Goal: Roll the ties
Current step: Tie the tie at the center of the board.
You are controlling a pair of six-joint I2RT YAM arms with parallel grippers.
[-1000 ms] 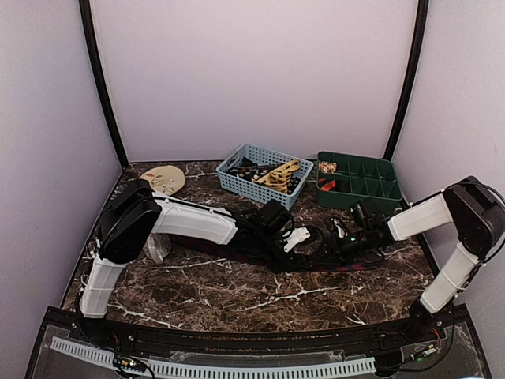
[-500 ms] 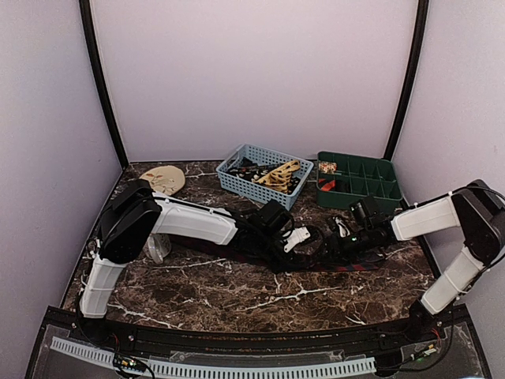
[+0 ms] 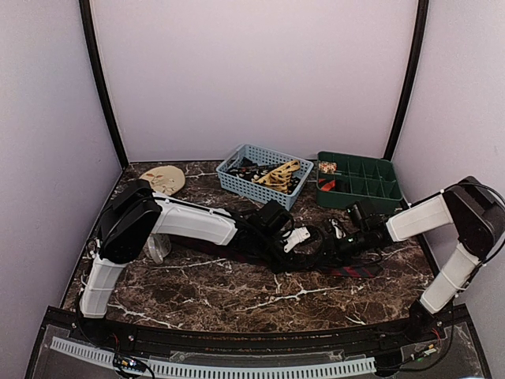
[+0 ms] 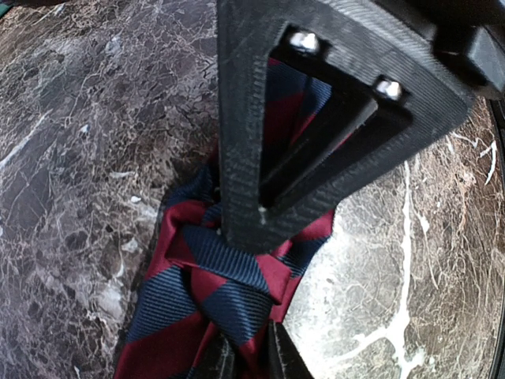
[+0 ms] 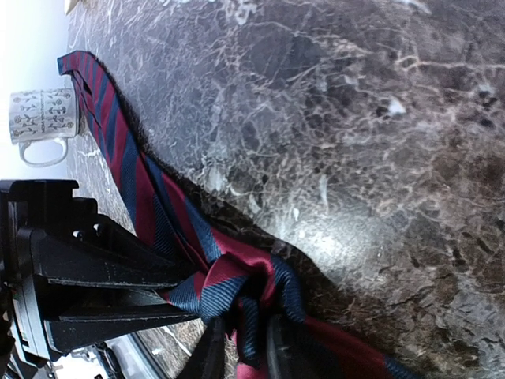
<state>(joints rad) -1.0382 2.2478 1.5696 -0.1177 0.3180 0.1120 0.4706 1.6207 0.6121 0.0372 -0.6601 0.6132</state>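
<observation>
the dark marble table (image 3: 197,292) spreads under everything. my left arm (image 3: 189,221) reaches across it from the left and my right arm (image 3: 422,215) from the right, and they meet just right of the middle. at the back stand a blue basket (image 3: 233,183), with a tan-gold tie (image 3: 278,174) and darker ones heaped in it, and near it to the right a green tray (image 3: 379,196) of compartments. the striped tie (image 5: 126,166), dark blue and red, lies along the table. one end runs off toward a white patterned mug (image 5: 43,118), and a short piece shows on the marble below my right wrist in the top view. where my two wrists meet, the cloth is bunched into a loose heap of folds. a round tan disc (image 3: 164,178) sits at the back left corner, well apart from all this. my left gripper (image 4: 246,359) is clamped on the bunched fabric, the cloth squeezed between its tips. my right gripper (image 5: 241,349) faces it, very close, and its jaws are likewise pinched onto a fold of the same bunch, with blue cloth showing in the narrow slot between them.
</observation>
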